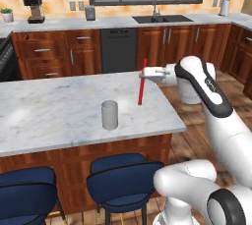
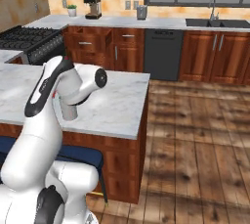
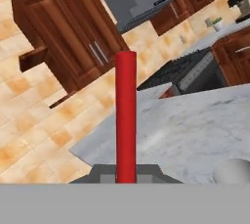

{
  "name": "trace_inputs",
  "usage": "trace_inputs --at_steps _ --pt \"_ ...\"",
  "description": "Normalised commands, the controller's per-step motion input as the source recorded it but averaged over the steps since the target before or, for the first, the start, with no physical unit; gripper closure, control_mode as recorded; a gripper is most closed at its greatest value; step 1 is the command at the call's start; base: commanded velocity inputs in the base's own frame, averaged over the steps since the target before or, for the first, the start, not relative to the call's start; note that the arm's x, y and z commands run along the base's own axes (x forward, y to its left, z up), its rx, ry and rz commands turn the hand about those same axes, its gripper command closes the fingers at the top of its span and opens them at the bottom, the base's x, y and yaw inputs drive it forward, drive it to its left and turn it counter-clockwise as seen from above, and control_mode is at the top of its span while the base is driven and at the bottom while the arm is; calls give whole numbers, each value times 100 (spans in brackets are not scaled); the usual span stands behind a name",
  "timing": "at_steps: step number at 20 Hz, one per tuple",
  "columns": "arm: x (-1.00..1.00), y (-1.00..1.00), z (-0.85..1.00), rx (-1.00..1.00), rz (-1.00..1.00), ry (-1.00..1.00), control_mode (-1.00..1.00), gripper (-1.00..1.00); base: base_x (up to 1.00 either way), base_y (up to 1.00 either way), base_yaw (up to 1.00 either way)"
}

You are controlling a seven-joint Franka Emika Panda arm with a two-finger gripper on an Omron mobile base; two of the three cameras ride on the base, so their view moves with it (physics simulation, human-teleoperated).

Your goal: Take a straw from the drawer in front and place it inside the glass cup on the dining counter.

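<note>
The straw (image 1: 142, 82) is pinched between the pressed-together fingers of the end effector (image 1: 146, 75) and is held close to upright, leaning slightly, with its upper end just above the fingers and most of its length hanging below them. In the left base view it is seen above the right part of the dining desk (image 1: 49, 116), clear of the marble surface as far as can be told. The glass cup (image 1: 109, 115) stands upright on that desk, to the left of the straw and nearer the front edge, apart from it. In the hand view the straw (image 3: 126, 120) rises as a red bar from between the finger tips, and a rounded grey shape at the lower right edge is taken to be the rim of the glass cup (image 3: 233, 170). The desk's right edge is seen just right of the straw in the left base view, with wood floor (image 2: 195, 135) beyond it. Bare marble lies around the cup on all sides. Two blue stools (image 1: 120, 175) are tucked under the desk's front edge. In the right base view the arm's white links are seen in front of the desk (image 2: 117, 105).
</note>
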Motion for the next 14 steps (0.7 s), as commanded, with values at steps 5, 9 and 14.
trace_inputs --at_steps 5,9,14 --pt "41 29 1 0 34 2 -100 100 0 0 0" --pt "7 13 -4 0 31 -16 -100 100 0 0 0" --pt "-6 0 0 4 18 -33 -100 100 0 0 0"
